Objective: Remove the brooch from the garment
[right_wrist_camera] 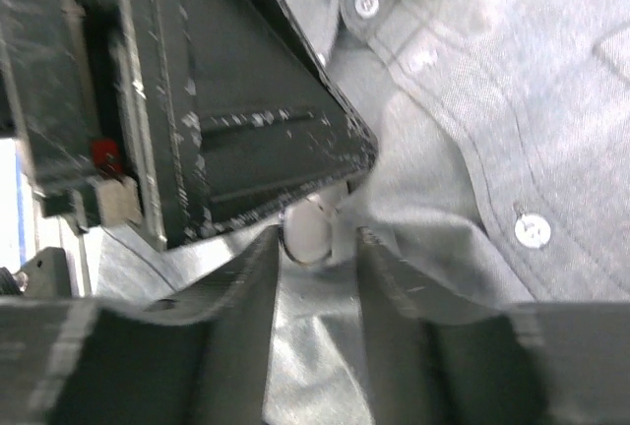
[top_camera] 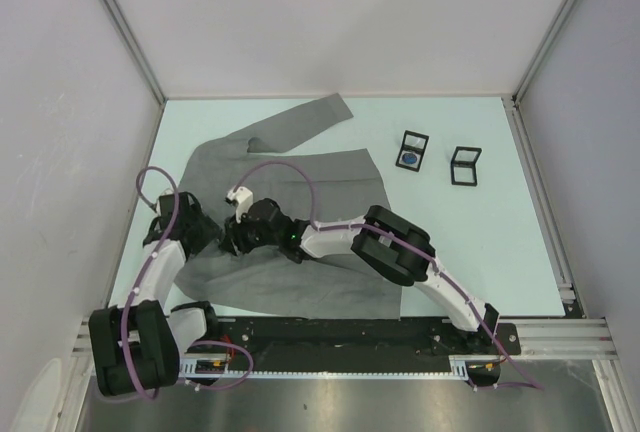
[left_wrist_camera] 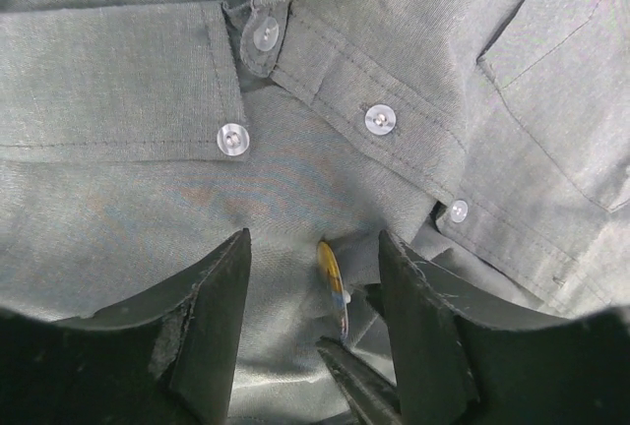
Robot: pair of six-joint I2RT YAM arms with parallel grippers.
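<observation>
Top external: black frame [top_camera: 412,138] holding blue disc [top_camera: 410,159], near garment [top_camera: 300,177].

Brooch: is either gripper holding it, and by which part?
It cannot be told for sure. The right gripper has a finger on either side of the brooch, at its rim, but the view is blurred. The left gripper straddles it with open jaws.

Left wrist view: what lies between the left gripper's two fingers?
The brooch, standing edge-on on the garment, inside the left gripper; the left wrist view shows it.
</observation>
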